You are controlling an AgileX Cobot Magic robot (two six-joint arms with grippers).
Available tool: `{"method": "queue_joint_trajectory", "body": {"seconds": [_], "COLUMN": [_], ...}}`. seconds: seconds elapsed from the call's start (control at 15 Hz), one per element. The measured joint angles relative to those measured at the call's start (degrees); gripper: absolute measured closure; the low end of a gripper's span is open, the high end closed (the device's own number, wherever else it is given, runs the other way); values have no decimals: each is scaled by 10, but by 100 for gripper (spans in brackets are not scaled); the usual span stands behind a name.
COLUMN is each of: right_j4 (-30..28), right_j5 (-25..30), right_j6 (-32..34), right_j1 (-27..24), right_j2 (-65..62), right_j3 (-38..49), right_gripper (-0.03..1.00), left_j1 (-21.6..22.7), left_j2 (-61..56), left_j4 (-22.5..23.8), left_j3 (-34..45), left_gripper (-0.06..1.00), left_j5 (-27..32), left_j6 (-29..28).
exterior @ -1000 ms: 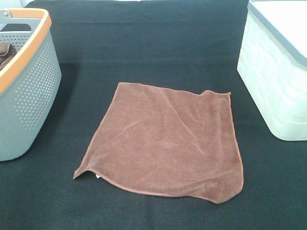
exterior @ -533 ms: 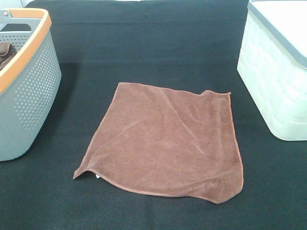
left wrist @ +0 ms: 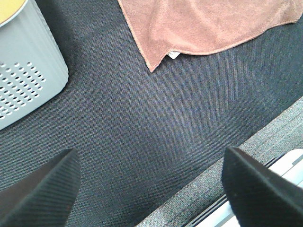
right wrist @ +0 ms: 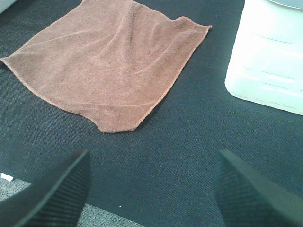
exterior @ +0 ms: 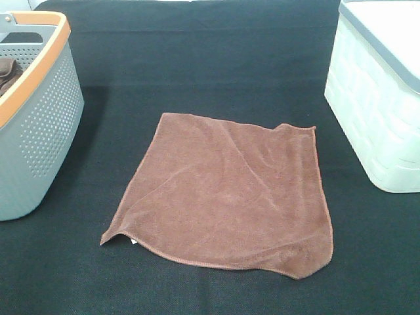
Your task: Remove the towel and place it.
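The towel (exterior: 226, 190) is a square brown cloth lying spread flat on the black table cover (exterior: 197, 59) in the middle of the exterior high view. Its small white tag (left wrist: 173, 54) shows at the near left corner. It also shows in the left wrist view (left wrist: 208, 23) and in the right wrist view (right wrist: 104, 66). My left gripper (left wrist: 151, 189) is open and empty, near the table's front edge, apart from the towel. My right gripper (right wrist: 151, 184) is open and empty, short of the towel's near right corner. Neither gripper shows in the exterior high view.
A grey perforated basket with an orange rim (exterior: 39, 125) stands at the left, with another bunched brown cloth (exterior: 6, 72) inside. A pale green lidded bin (exterior: 377, 98) stands at the right; it also shows in the right wrist view (right wrist: 270, 61). The table's front edge (left wrist: 227, 151) lies close below the left gripper.
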Motion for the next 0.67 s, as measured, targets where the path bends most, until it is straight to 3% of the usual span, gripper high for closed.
{"method": "queue_joint_trajectory", "body": {"seconds": [0.13,0.2,0.33,0.47,0.6,0.67], "right_j4": [0,0,0,0,0,0], "right_j5": [0,0,0,0,0,0], "right_j6": [0,0,0,0,0,0], "right_j1": [0,0,0,0,-3,-3], "right_j2": [0,0,0,0,0,0], "right_j3": [0,0,0,0,0,0], "right_gripper": [28,28,28,28,28,28], "left_j1": [2,24,129,198,259,259], "left_j2": [-1,-6,-30,-59,-109,-109], "left_j4": [0,-1,-1,-1,-1,-1], "left_j3": [0,0,0,0,1,1], "left_gripper": [16,16,16,16,16,16], "left_j5": [0,0,0,0,0,0], "left_j6": [0,0,0,0,0,0]}}
